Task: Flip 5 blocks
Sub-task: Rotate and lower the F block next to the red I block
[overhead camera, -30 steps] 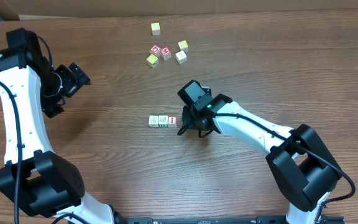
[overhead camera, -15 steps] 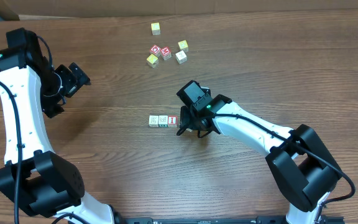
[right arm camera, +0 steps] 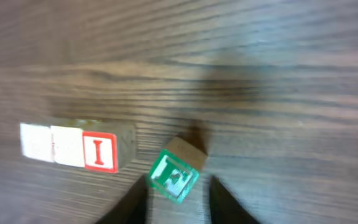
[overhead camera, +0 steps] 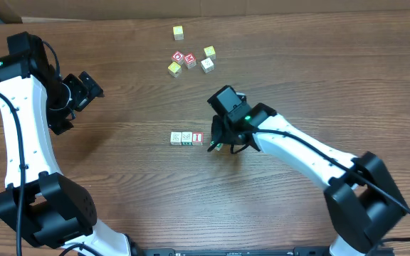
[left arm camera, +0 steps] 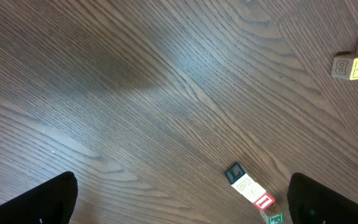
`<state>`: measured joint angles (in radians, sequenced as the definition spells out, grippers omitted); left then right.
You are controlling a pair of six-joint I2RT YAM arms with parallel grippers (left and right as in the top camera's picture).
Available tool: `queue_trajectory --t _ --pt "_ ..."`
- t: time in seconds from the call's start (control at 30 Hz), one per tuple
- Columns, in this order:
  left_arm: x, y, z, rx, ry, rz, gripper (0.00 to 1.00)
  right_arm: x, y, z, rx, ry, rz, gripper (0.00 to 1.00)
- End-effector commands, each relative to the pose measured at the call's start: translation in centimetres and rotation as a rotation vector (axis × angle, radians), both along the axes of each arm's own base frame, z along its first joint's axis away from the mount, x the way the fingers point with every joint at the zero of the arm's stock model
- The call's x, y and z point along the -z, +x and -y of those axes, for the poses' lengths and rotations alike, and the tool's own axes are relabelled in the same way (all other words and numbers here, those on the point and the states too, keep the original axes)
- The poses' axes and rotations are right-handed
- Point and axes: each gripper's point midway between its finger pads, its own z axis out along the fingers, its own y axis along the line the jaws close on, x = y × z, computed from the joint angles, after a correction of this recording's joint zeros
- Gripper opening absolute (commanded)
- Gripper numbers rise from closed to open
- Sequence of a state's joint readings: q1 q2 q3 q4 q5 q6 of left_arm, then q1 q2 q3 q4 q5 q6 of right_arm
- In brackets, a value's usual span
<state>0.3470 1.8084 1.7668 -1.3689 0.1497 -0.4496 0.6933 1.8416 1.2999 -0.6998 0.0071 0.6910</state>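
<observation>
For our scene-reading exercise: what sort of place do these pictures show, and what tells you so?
Probably a robotics lab or test bench. A left arm and a right arm, white and black, stand at a wood-grain table, and small alphabet blocks lie on it as practice pieces.

Overhead looks straight down on the whole table (overhead camera: pixel 119 85); left wrist views obliquely from the far left; right wrist looks down closely; all share the block row (overhead camera: pixel 186 138)
</observation>
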Motion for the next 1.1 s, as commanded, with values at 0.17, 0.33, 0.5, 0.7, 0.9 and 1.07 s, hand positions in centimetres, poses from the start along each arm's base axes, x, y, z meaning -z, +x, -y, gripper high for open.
queue_trajectory --t 0.17,0.33,0.5,0.7,0.9,1.07 --pt "-1.0 0.2 -0.1 0.001 0.012 0.027 1.00 1.4 -1.1 1.7 0.196 0.013 -0.067 0.04" --pt "-1.0 0.2 -0.1 0.001 0.012 0.027 1.00 4.2 -1.9 2.3 0.306 0.058 -0.085 0.04" --pt "-1.0 0.2 -0.1 0.001 0.012 0.027 1.00 5.4 -1.6 1.7 0.296 0.123 -0.050 0.04" --pt "-1.0 0.2 -0.1 0.001 0.012 0.027 1.00 5.2 -0.9 1.1 0.280 0.160 -0.006 0.04" --pt "-1.0 0.2 -0.1 0.001 0.012 0.027 1.00 5.1 -0.5 0.8 0.279 0.174 0.007 0.04" --pt "-1.0 0.2 -0.1 0.001 0.012 0.027 1.00 5.5 0.0 0.4 0.277 0.187 0.018 0.04"
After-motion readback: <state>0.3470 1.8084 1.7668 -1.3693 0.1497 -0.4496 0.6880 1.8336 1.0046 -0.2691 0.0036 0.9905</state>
